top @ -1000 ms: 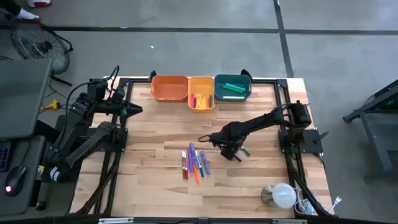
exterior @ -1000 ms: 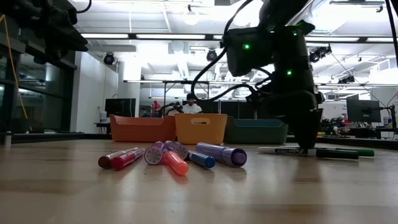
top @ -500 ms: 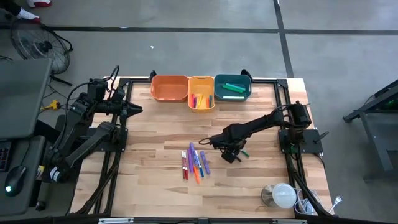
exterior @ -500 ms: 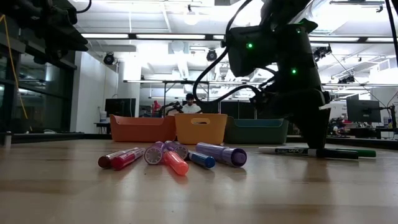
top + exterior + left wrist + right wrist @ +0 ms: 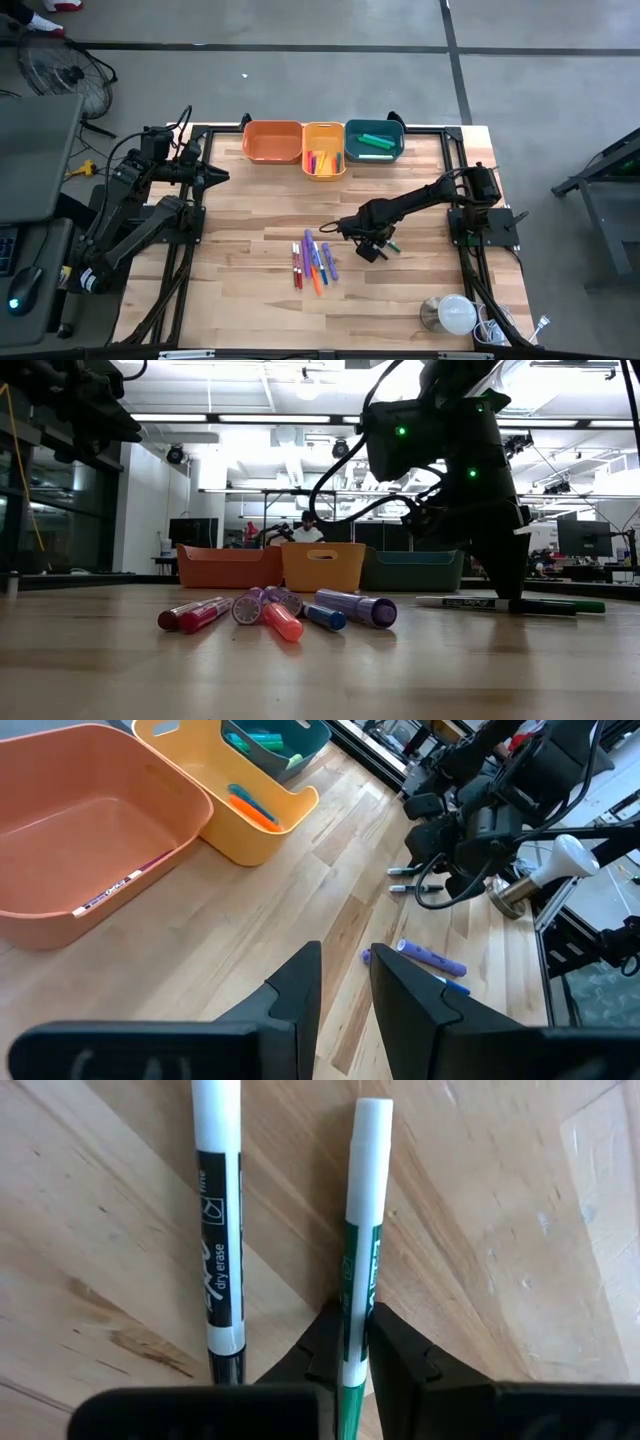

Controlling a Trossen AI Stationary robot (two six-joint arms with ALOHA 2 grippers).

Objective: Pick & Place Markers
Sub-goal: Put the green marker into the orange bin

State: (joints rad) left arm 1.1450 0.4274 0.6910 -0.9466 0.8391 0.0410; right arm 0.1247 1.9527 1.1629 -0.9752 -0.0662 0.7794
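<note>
Two dry-erase markers lie side by side on the wooden table right of centre: a black one (image 5: 217, 1230) and a green one (image 5: 362, 1210). My right gripper (image 5: 376, 243) points steeply down and is shut on the green one. A loose row of coloured markers (image 5: 313, 262) lies flat at mid-table, seen end-on in the low view (image 5: 275, 615). My left gripper (image 5: 345, 985) waits raised at the far left (image 5: 214, 177), its fingers apart with nothing between them. My right gripper pinches the green marker's barrel (image 5: 350, 1315) between its two fingers, at the labelled green part below the white end. The fingers come from above, pointing steeply down, and lie across the marker. The marker lies flat on the table.
Orange (image 5: 272, 141), yellow (image 5: 323, 150) and teal (image 5: 373, 140) bins stand in a row at the far edge; the yellow and teal ones hold markers. A white and metal object (image 5: 452, 314) sits at the near right corner. A person (image 5: 306, 528) shows far behind.
My right gripper has stayed over the two dry-erase markers and has shut its fingers on the green one. The marker still lies on the table.
</note>
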